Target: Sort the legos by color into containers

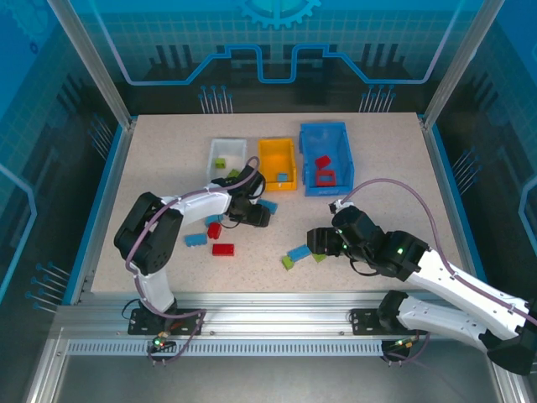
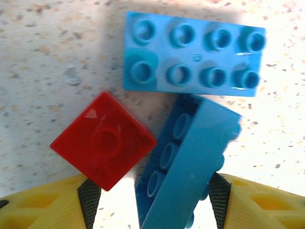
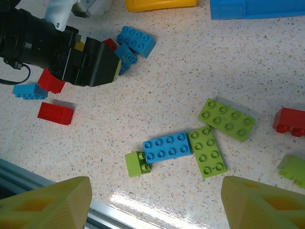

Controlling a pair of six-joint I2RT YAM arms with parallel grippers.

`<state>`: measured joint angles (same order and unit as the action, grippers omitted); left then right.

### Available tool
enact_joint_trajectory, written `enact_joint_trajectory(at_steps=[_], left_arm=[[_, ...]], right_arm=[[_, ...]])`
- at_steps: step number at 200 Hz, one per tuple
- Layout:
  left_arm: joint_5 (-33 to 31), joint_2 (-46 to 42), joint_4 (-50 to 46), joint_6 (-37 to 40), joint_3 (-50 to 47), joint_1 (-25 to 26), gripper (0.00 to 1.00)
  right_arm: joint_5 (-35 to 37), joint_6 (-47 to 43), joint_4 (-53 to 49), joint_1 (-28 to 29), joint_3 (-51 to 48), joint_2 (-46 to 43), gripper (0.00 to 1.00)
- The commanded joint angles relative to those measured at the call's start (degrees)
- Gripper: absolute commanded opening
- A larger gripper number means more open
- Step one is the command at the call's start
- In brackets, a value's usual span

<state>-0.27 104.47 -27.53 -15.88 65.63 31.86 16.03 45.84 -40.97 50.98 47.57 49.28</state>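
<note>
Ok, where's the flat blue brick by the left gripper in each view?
Top external: flat blue brick near centre, just right of the left gripper.
Left wrist: brick at top, studs up, beyond the gripper.
Right wrist: brick upper left, right of the gripper.
Shared landmark: the left gripper.

Red, blue (also lime) legos (image 3: 167,148)

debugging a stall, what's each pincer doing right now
left pincer: open, a tipped blue lego between its fingers
right pincer: open, empty
</note>
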Motion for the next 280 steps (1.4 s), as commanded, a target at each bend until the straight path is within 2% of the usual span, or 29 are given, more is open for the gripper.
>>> enact_joint_trajectory(at_steps=[1,45,71,110,137,161,182,209,242,280], left_arm=[[1.32,1.73,0.25,1.64,2.62,1.59,0.62],[-2.09,3.37,-0.66,-0.23,3.54,3.8,0.57],[-3.31,3.47,-0.37,-1.23,3.19,5.27,0.4],[-5.8,-0.29,-0.94,-3.3,1.26,7.72,0.25],[-5.26,-7.58,-2.74,-6.22,0.27,8.49,0.24],[-3.61,-9.84,-5.91,-6.76,5.5,5.32,0.24],[-1.33,-6.28,-7.34,-5.65,13.98,2.18,0.23],[-2.01,4.55,-10.35,-4.34,28.14,-0.56,0.23],[-6.99,19.06,-18.3,-4.53,46.52,-2.05,0.22],[-10.53,27.22,-22.37,-6.44,55.19,-2.25,0.24]], right_arm=[[0.39,1.17,0.61,0.79,-0.9,0.16,0.74],[0.63,1.61,0.58,0.85,-1.56,-0.5,0.73],[0.93,1.84,0.52,0.81,-1.94,-0.76,0.73],[1.33,1.38,0.5,0.79,-1.77,-1.11,0.73],[2.05,-0.13,1.72,0.79,-1.17,-1.89,0.72],[3.0,-2.08,4.47,0.15,-0.45,-1.67,0.72],[3.65,-3.75,6.43,-0.95,1.26,-0.69,0.72],[3.0,-5.39,7.15,-3.56,2.53,1.11,0.71],[1.29,-5.39,7.66,-6.06,3.89,1.2,0.7],[0.63,-4.91,7.31,-7.07,3.14,0.38,0.7]])
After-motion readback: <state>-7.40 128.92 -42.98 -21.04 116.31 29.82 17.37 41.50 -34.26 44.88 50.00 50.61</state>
